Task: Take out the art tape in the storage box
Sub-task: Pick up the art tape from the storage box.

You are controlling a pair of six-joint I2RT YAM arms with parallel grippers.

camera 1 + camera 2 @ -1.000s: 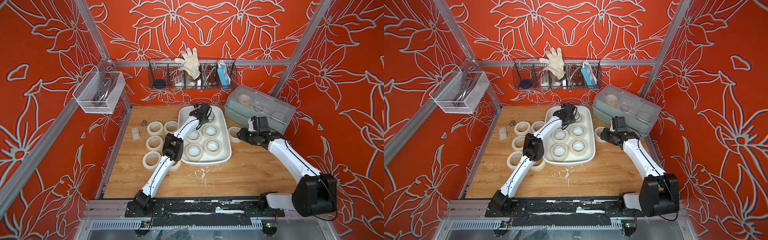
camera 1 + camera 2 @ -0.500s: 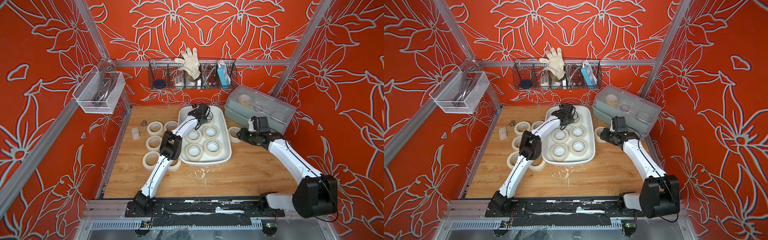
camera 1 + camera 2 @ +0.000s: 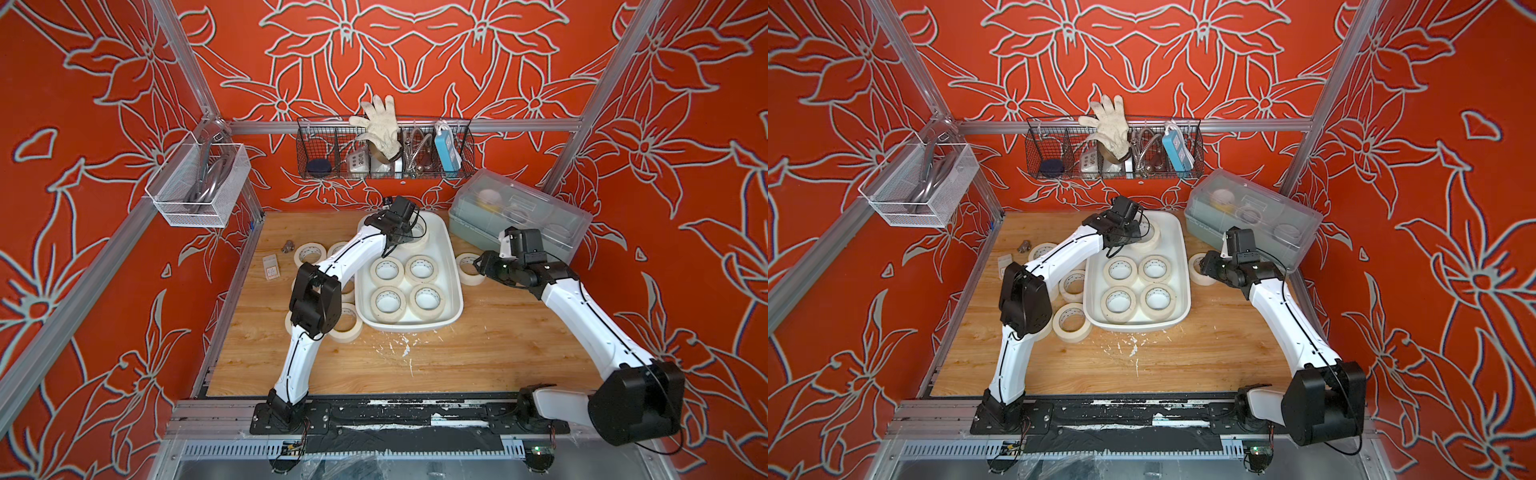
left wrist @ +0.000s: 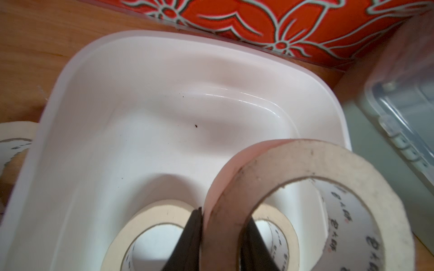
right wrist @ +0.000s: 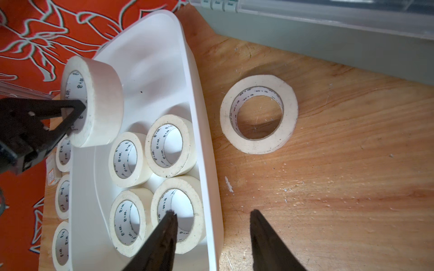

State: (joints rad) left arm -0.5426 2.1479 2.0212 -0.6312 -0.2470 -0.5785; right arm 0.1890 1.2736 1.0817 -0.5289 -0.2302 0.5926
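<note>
Print (image 5: 78, 83) inside art tape (image 5: 103, 103) cores, dark, unreadable

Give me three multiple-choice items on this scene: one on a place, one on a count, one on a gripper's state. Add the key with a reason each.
1. Where does the lone tape roll on the right arm's side lie?
A) inside the storage box
B) in the left gripper
C) on the table beside the box

2. How many flat rolls lie inside the storage box?
A) two
B) four
C) six

3. What is the left gripper's state?
A) shut on the raised roll above the box
B) open and empty
C) pressed onto the table

Key: 1 C, wood shows through its core; 2 B, both top views show two rows of two; 3 A, its fingers pinch the roll's wall.
</note>
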